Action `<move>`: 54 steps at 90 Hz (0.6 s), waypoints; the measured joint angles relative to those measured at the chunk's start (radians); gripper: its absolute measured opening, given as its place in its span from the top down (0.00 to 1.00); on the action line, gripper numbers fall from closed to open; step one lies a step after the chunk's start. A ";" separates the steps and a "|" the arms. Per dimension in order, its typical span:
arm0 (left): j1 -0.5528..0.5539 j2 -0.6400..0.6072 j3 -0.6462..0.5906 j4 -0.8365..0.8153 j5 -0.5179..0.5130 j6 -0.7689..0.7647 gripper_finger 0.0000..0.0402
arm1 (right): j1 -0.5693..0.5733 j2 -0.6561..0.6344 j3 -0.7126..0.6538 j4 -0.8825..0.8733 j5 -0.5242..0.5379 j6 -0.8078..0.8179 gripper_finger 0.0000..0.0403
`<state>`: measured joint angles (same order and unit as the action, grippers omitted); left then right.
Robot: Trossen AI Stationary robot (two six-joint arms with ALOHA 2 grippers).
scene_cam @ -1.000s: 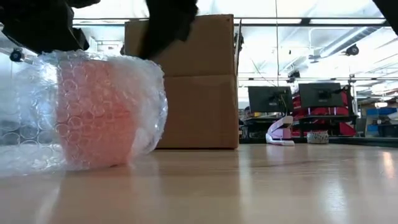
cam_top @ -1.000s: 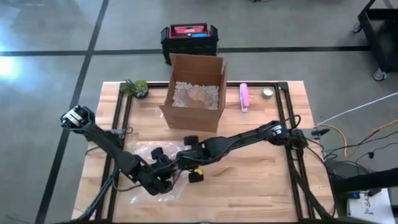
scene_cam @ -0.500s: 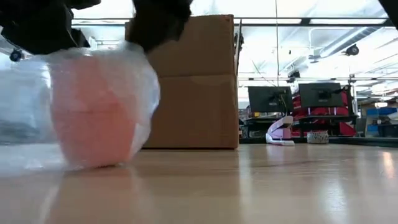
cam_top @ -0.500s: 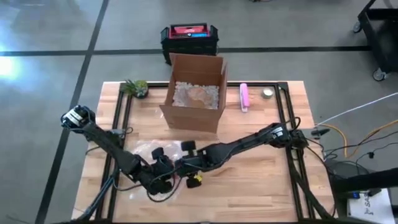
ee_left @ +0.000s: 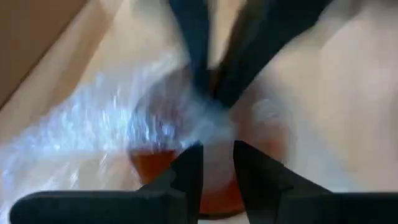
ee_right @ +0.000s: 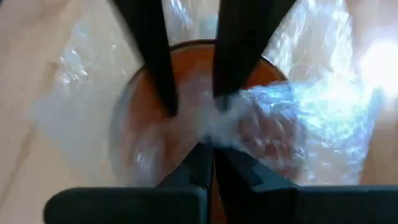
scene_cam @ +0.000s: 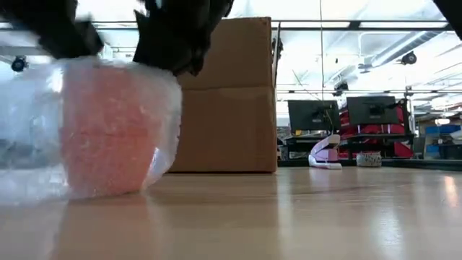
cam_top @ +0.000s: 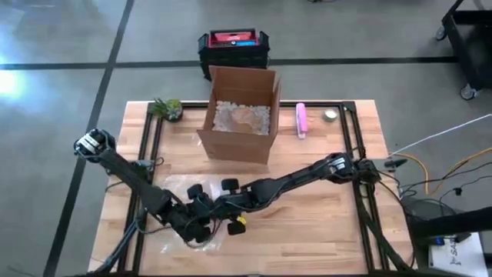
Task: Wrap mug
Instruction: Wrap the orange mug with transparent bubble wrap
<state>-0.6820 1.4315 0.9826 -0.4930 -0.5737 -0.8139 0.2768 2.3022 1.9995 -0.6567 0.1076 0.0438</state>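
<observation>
Standing on the wooden table (cam_top: 323, 223) near its front-left part, the orange mug (scene_cam: 108, 137) is swathed in clear bubble wrap (scene_cam: 32, 144), with a loose sheet of it spreading across the tabletop on one side. Both arms meet right above it. The right gripper (ee_right: 210, 152) has its fingers pressed together on a bunched fold of the wrap at the mug's open mouth. The left gripper (ee_left: 216, 158) hangs over the same rim with only a narrow gap between its fingers; whether wrap sits in that gap cannot be told through the blur. Behind the mug stands an open cardboard box (cam_top: 240, 115) with pale filler inside. A small potted plant (cam_top: 169, 108) sits at the table's back-left corner, and a pink stapler lies just right of the box.
</observation>
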 joint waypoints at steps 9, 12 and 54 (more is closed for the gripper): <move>-0.007 -0.003 0.001 -0.009 -0.101 0.021 0.81 | 0.002 0.004 0.009 -0.001 -0.004 -0.002 0.99; -0.008 0.000 -0.002 -0.013 -0.145 0.021 0.81 | 0.002 0.005 0.013 0.000 -0.004 -0.003 0.99; 0.000 0.100 -0.067 0.020 -0.052 -0.007 0.81 | -0.002 -0.036 0.083 -0.107 -0.004 -0.019 0.99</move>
<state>-0.6823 1.5318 0.9152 -0.4734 -0.6260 -0.8207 0.2750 2.2666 2.0822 -0.7641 0.1040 0.0250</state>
